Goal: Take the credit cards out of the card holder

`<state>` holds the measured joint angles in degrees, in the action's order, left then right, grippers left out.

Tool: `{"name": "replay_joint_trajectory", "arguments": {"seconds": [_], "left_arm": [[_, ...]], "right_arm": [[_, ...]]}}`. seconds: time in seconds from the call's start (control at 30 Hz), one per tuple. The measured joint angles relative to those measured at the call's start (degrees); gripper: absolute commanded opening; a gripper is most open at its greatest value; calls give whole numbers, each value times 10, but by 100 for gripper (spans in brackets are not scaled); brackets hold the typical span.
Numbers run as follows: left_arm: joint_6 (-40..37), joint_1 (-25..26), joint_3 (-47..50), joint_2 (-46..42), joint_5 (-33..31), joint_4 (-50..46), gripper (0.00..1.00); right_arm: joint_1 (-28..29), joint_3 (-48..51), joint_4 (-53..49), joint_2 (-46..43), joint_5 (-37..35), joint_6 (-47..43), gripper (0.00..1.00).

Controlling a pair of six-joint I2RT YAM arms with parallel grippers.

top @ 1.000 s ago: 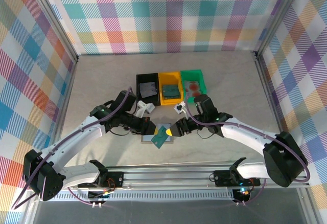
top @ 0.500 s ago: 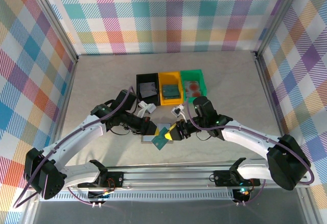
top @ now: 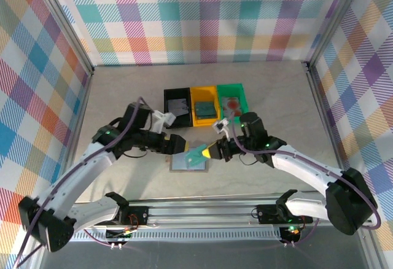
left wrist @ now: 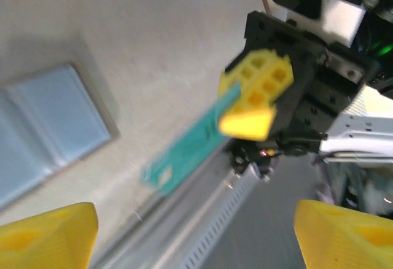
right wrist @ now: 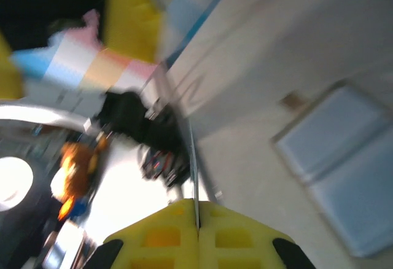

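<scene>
In the top view the left hand point(top: 175, 144) sits left of the middle with its fingers wide open, holding nothing. Just to its right the teal credit card point(top: 195, 156) hangs over the grey card holder point(top: 183, 166) on the table. The card's long side runs left to right, and the right hand point(top: 212, 153) — the nearer one — pinches its right end tight.

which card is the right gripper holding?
The teal card pinched in the right gripper, near the card holder. The rest lie in the black tray, yellow tray and green tray.
</scene>
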<state>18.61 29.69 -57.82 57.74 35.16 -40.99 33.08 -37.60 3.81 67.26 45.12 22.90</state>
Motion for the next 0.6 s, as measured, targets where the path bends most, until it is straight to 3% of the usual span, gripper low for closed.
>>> {"name": "replay_joint_trajectory", "arguments": {"seconds": [0.07,0.27,0.6], "left_arm": [[4,-2,-1,-35,-67,-4,100],[30,-2,41,-99,-237,2,100],[46,-2,76,-125,-360,6,100]], "right_arm": [[-37,-21,-30,-2,-42,8,0],[-74,-181,-118,93,-160,20,0],[-74,-418,-246,336,-290,20,0]]}}
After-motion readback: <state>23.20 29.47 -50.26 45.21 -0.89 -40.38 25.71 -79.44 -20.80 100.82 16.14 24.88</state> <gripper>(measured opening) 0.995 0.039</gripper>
